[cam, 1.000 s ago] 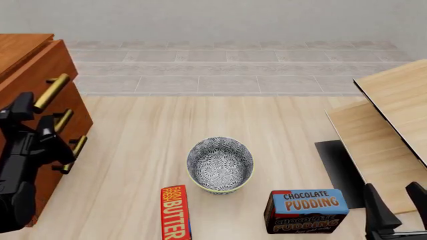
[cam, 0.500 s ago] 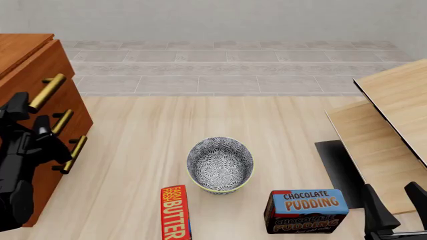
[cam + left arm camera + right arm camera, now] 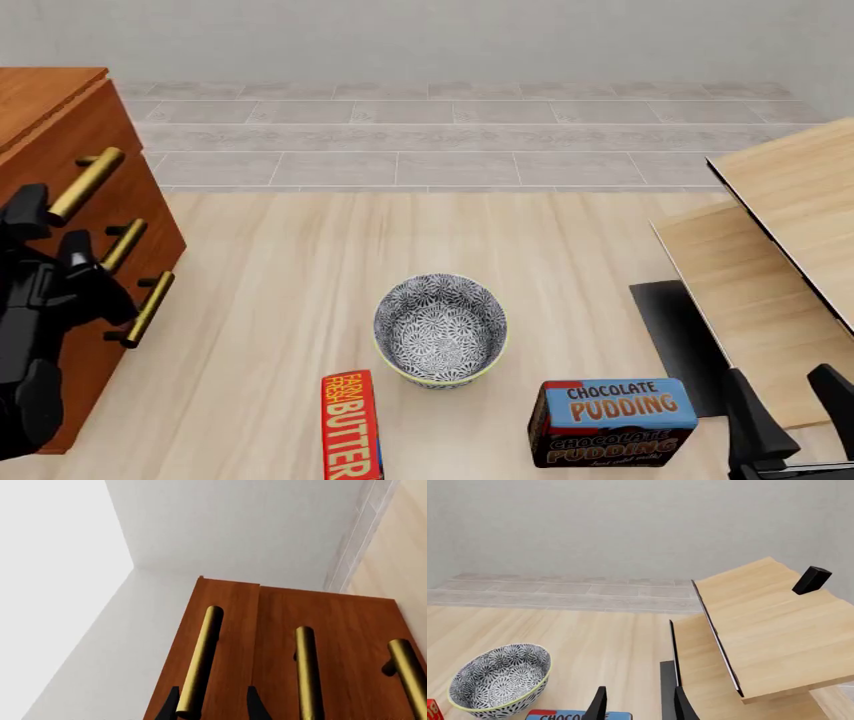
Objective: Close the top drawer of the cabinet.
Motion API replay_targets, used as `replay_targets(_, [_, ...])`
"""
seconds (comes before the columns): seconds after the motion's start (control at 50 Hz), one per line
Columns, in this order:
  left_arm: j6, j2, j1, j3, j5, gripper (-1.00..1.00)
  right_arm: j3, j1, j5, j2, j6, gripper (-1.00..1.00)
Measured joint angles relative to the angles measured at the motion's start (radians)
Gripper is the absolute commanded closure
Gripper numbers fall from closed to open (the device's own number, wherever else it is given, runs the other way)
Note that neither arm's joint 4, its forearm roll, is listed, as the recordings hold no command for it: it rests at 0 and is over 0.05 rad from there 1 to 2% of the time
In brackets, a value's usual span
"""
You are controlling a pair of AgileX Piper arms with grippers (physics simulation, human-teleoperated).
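The cabinet (image 3: 144, 235) stands at the far left, reddish-brown with brass bar handles. The top drawer (image 3: 83, 128) has its long brass handle (image 3: 83, 185) pointing toward me. My left gripper (image 3: 51, 232) is open, with a finger on either side of the handle's near end. In the left wrist view the top drawer (image 3: 230, 645) and its handle (image 3: 200, 660) lie between the spread fingertips of the left gripper (image 3: 212, 707), and its front stands slightly proud of the cabinet (image 3: 347, 645). My right gripper (image 3: 790, 420) is open and empty at the near right, and also shows in the right wrist view (image 3: 639, 707).
A patterned bowl (image 3: 441, 330) sits mid-table, with a butter box (image 3: 350, 425) and a chocolate pudding box (image 3: 614, 420) near the front edge. Pale wood boards (image 3: 787, 230) and a black mat (image 3: 674, 340) stand at the right. A small black block (image 3: 812, 579) rests on the boards.
My left gripper has moved left with the top drawer's handle between its fingers, and the drawer front has slid further into the cabinet. The right arm has not moved.
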Motion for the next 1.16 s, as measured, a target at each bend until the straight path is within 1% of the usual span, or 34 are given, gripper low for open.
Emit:
replay_targets(0.64, [-0.005,-0.002,0.046,-0.002,0.002,-1.00,0.000,0.006,-0.001,0.000,-0.001,-1.00])
replay_targets(1.02, [-0.014,-0.011,0.050,0.002,0.007,-1.00,-0.001,0.013,-0.006,0.000,-0.006,-1.00])
replay_targets(1.1, [-0.031,-0.030,0.053,0.023,0.006,-1.00,-0.001,0.016,-0.007,0.000,-0.006,-1.00])
replay_targets(1.16, [-0.077,-0.050,0.025,0.057,0.004,-1.00,-0.001,0.019,-0.001,0.000,-0.007,-1.00])
